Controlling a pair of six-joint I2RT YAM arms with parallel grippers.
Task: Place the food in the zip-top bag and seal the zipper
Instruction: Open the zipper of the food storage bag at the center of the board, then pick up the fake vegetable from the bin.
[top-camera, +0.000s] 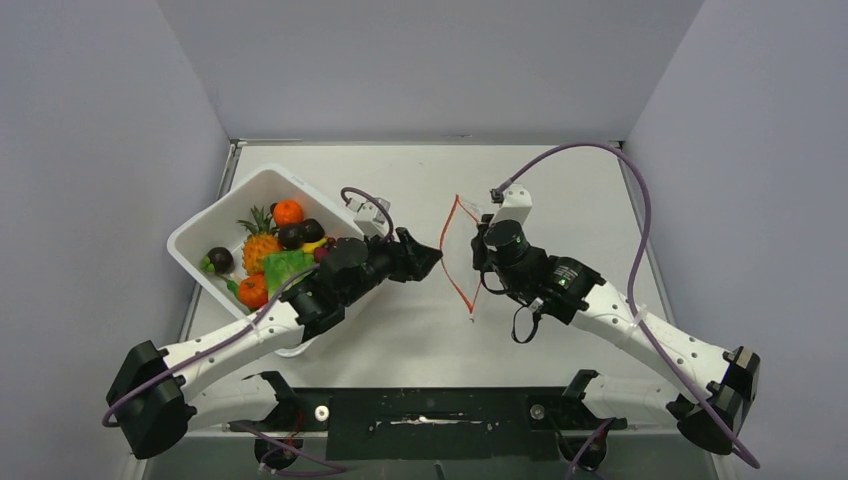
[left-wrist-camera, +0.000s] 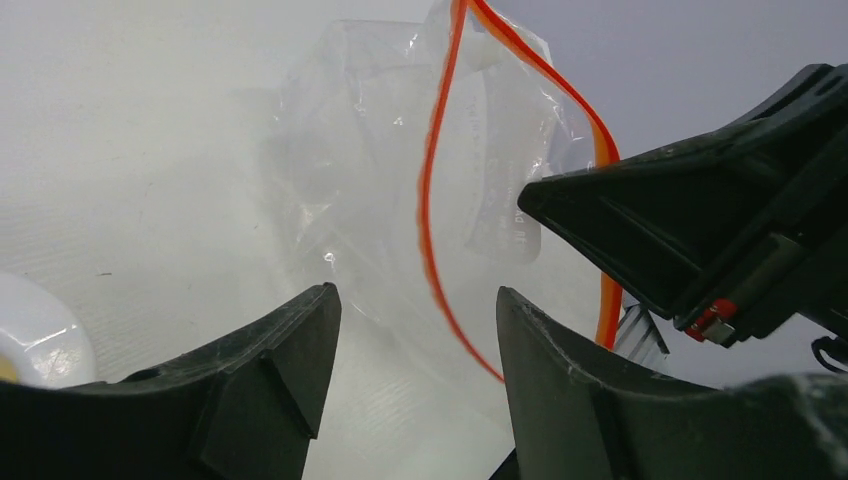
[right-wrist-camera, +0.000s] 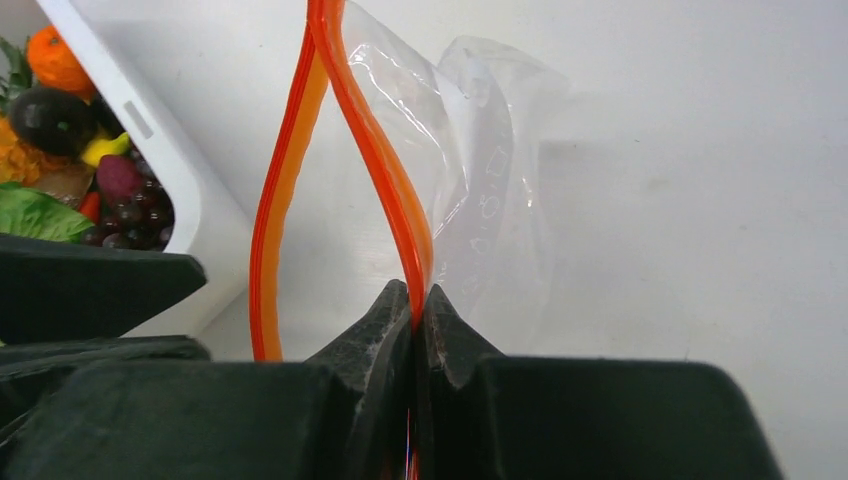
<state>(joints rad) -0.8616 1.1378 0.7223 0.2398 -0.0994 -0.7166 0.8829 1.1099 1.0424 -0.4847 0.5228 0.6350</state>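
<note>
Two grippers of mine: right gripper (right-wrist-camera: 415, 290) clamped tight on the zipper (right-wrist-camera: 375, 150); left gripper (left-wrist-camera: 415, 295) partly open, empty, facing the bag (left-wrist-camera: 370, 170).

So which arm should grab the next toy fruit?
Probably left. The left gripper is open and empty beside the white square plastic tub, while the right gripper is pinched on the red zipper strip of the clear crinkly bag, holding its mouth open.

table (top-camera: 560, 190): white, flat, grey walls on three sides
left part: white tub (top-camera: 219, 206), set askew, toy food (top-camera: 265, 250) inside
near edge: black plate (top-camera: 430, 410)
</note>
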